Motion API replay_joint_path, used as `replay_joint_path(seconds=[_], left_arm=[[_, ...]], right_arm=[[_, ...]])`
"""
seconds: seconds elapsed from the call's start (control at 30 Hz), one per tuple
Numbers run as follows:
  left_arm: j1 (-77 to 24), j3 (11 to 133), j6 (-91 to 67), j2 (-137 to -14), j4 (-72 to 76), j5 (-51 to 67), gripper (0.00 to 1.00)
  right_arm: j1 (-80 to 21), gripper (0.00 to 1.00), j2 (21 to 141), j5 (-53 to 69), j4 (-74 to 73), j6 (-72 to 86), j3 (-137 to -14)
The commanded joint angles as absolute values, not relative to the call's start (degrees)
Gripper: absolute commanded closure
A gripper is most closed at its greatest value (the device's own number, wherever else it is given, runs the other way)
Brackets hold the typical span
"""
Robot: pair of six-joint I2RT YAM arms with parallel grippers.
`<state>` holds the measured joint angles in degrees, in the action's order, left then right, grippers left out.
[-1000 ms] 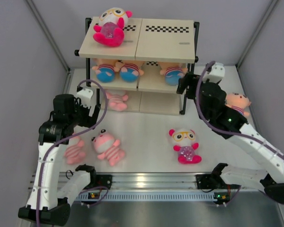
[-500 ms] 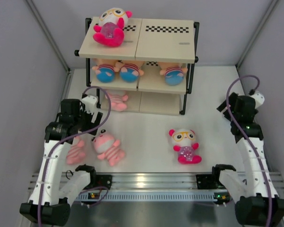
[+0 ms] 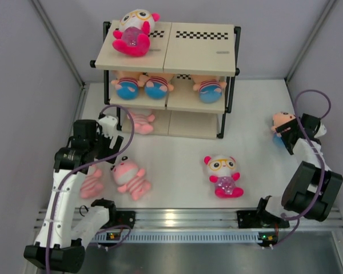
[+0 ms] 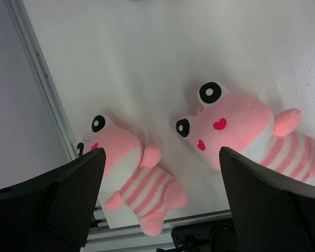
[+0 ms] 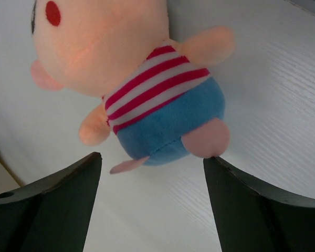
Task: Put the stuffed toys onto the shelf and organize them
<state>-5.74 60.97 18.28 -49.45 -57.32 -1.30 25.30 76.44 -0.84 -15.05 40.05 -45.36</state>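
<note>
The peach toy (image 5: 147, 89) in the striped shirt lies on the table (image 3: 177, 154) at the far right, well apart from the shelf (image 3: 197, 54) and just under your right wrist. In the right wrist view it sits just beyond the tips of the right jaws, centred on the gap but not yet inside it. Its head points away and to the left, and its blue bottom is nearest, so its long axis runs slantwise across the gap. The right jaws are spread wide and pinch nothing.

Your right arm is much the nearer one. As I judge it, you need a short push forward and a small turn of the wrist, so the jaws close across the striped belly and not along the body.

The left jaws are spread and empty too. They hang over the pink striped toy by the wall (image 4: 131, 173) and the second pink striped toy (image 4: 241, 126), which lie near each other at the near left. A white-and-magenta toy (image 3: 223, 174) lies mid-table.

The shelf already carries 5 toys: 1 on top, 3 on the middle board and 1 at the bottom.
</note>
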Motion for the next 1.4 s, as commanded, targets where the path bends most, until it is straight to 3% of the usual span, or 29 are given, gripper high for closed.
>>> replay_joint_path(seconds=[0.0, 0.07, 0.17, 0.2, 0.3, 0.5, 0.63, 0.8, 0.97, 1.17, 1.3, 1.37], left_arm=[[-6.0, 62.1, 19.6, -50.1, -58.5, -3.8, 0.05], [-6.0, 62.0, 19.7, -50.4, -58.6, -4.4, 0.05], [-6.0, 61.9, 19.2, -50.5, -58.9, -4.3, 0.05], [-6.0, 61.9, 18.9, -50.5, -59.0, -4.1, 0.05], [-6.0, 62.0, 19.1, -50.6, -59.1, -3.6, 0.05], [-6.0, 62.4, 18.5, -51.2, -59.1, -2.1, 0.05], [-6.0, 61.0, 18.5, -49.7, -59.1, -1.2, 0.05], [-6.0, 60.2, 18.7, -47.6, -59.3, -2.0, 0.05], [-6.0, 59.9, 18.5, -46.8, -60.1, -2.1, 0.05], [-6.0, 59.8, 17.5, -46.0, -60.5, -1.8, 0.05], [-6.0, 59.3, 17.2, -45.9, -60.6, -1.4, 0.05], [-6.0, 59.1, 17.2, -46.1, -60.5, -1.4, 0.05]], right_arm=[[25.7, 0.22, 80.1, -3.0, -10.0, 42.1, -48.0], [25.8, 0.26, 81.5, -6.2, -9.8, 42.9, -48.3], [25.8, 0.61, 83.0, -8.4, -9.3, 41.2, -49.1], [25.8, 0.78, 83.3, -8.7, -9.2, 41.0, -49.2], [25.8, 1.00, 81.8, -8.4, -9.5, 39.7, -49.2], [19.1, 1.00, 62.9, -16.1, -15.3, 33.9, -49.3], [5.8, 1.00, 51.9, -28.3, -26.4, 32.5, -54.0], [-11.1, 1.00, 44.4, -33.3, -39.4, 35.4, -58.9], [-28.2, 1.00, 46.2, -35.0, -51.8, 37.1, -65.2], [-50.6, 1.00, 60.9, -39.2, -61.3, 36.8, -82.5], [-59.1, 1.00, 66.2, -41.6, -53.8, 41.1, -86.2], [-60.9, 1.00, 67.1, -41.3, -43.0, 41.4, -84.3]])
